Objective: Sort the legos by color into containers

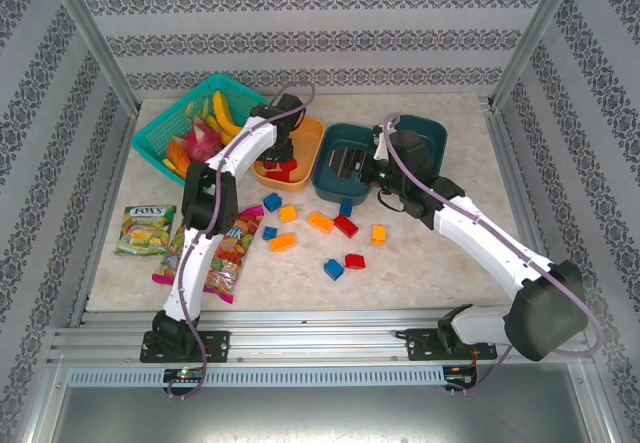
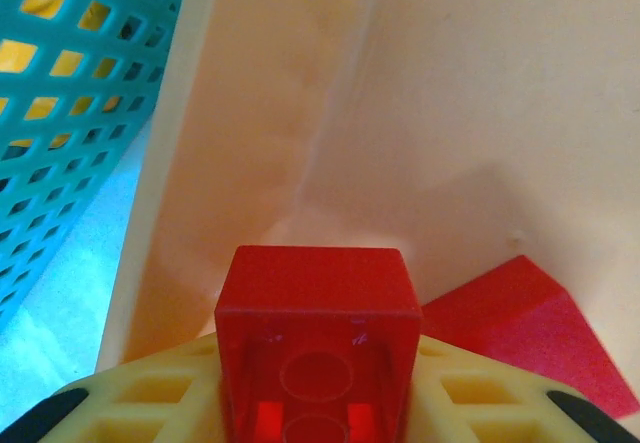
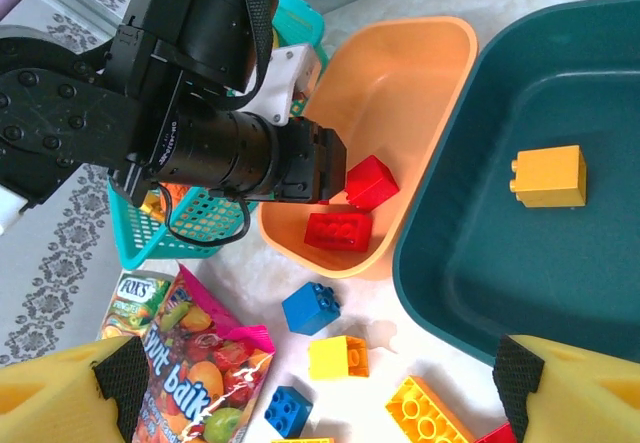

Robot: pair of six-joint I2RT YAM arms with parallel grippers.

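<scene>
I see a teal lattice basket (image 1: 158, 135) of toy fruit (image 1: 200, 141) just left of the left pincer (image 1: 287, 158). Nearer me and further left lie a Fox's candy bag (image 1: 145, 229) and a fruit-candy bag (image 1: 235, 248).

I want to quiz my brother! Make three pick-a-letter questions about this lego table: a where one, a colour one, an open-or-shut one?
1. Where is the left gripper reaching? A orange tub B candy bag C fruit basket
2. What colour is the lego it holds? A blue B yellow C red
3. How is the right gripper? A shut on lego B open C shut on bag
Answers: A, it sits inside the orange rim; C, red lego between its fingers; B, jaws wide apart, empty.
</scene>
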